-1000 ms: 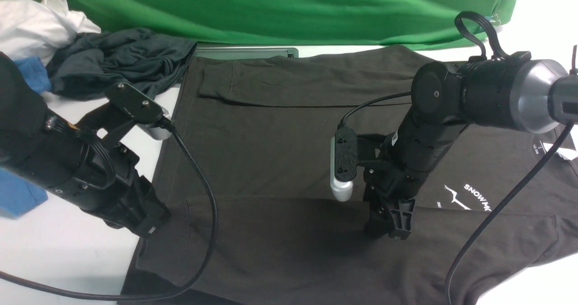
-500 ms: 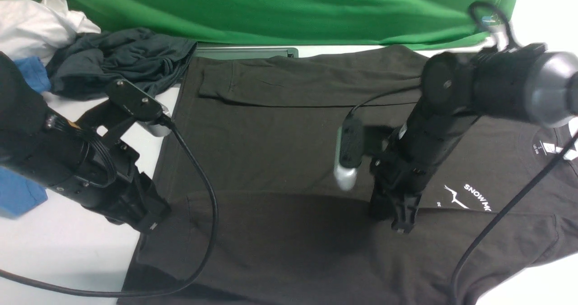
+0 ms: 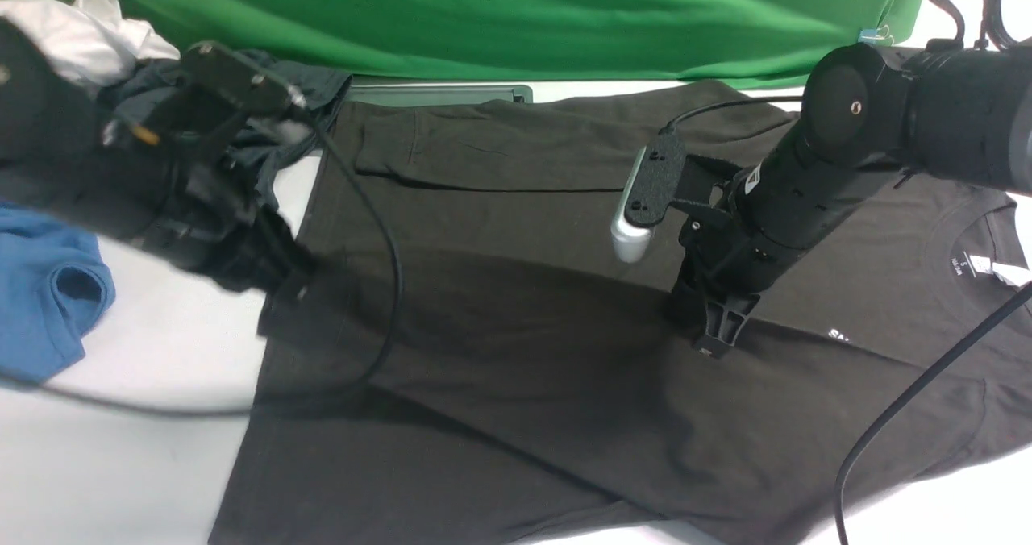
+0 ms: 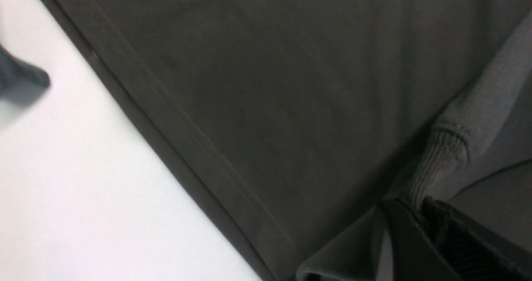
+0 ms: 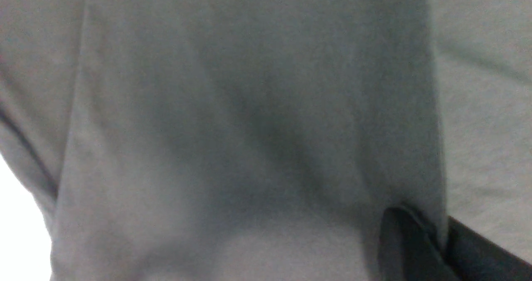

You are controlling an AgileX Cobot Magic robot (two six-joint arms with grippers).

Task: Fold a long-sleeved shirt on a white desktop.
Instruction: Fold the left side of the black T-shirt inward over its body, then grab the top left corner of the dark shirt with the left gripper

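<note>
Mid-fold, I'd say: left jaws and right jaws clamped shut on a flap of the shirt (image 3: 500, 343). Next: lay it level beyond both.

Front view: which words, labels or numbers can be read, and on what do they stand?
No text can be read in full.
chest print on the long-sleeved shirt: only its first white letters show, the rest under a fold.
size print inside the neck: too small.
white label: blurred.

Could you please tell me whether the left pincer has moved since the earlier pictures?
Yes. The left pincer, shut on the long-sleeved shirt, has moved forward, away from the robot and toward the grey-green panel.
</note>
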